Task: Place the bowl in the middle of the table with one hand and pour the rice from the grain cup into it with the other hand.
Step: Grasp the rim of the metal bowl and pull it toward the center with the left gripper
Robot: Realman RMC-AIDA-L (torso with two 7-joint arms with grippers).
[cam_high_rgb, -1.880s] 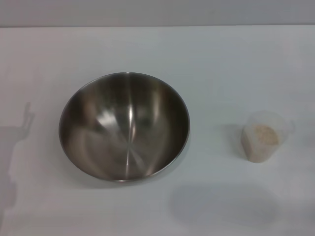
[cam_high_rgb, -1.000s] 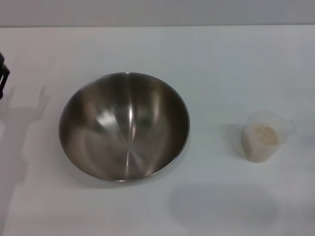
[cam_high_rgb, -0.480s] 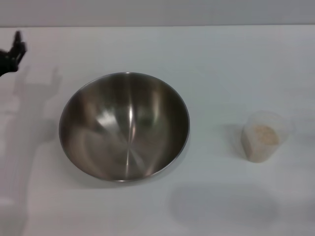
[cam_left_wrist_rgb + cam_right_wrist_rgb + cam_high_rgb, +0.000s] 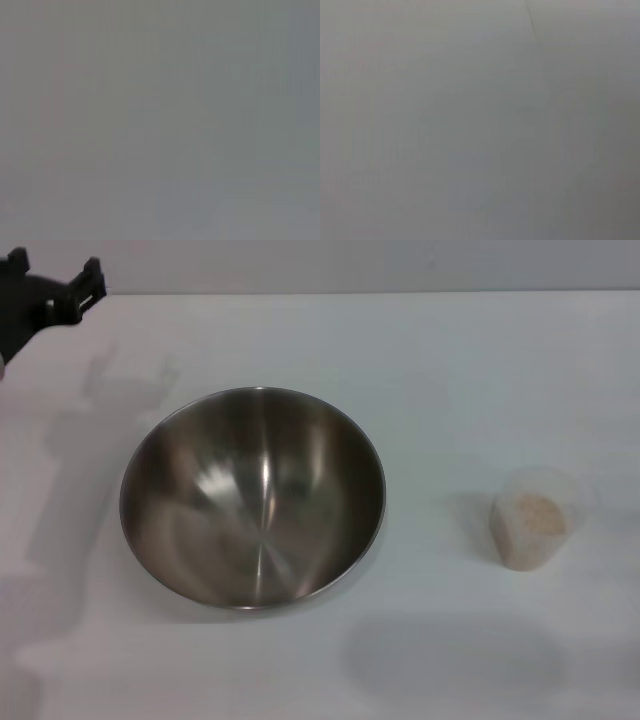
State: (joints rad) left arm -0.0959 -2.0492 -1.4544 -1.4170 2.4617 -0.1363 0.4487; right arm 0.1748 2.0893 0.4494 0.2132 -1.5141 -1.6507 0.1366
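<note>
The bowl [image 4: 252, 497] is a large shiny steel bowl, empty, on the white table [image 4: 450, 370] left of centre. The grain cup [image 4: 537, 525], small and clear, stands upright to the bowl's right, well apart from it. The rice [image 4: 538, 511] fills its lower part as a beige mass. My left gripper [image 4: 56, 264] is black, at the far left corner above the table, open and empty, well away from the bowl's far-left rim. The right gripper is out of view. Both wrist views show only blank grey.
The table's far edge [image 4: 350, 293] meets a grey wall at the back. The left arm's shadow [image 4: 90, 430] falls on the table left of the bowl. A faint round shadow [image 4: 455, 655] lies near the front, right of centre.
My left gripper has come in from the left edge and moved toward the far left corner, rising into fuller view. Its shadow has shifted closer to the bowl. Bowl and cup have not moved.
</note>
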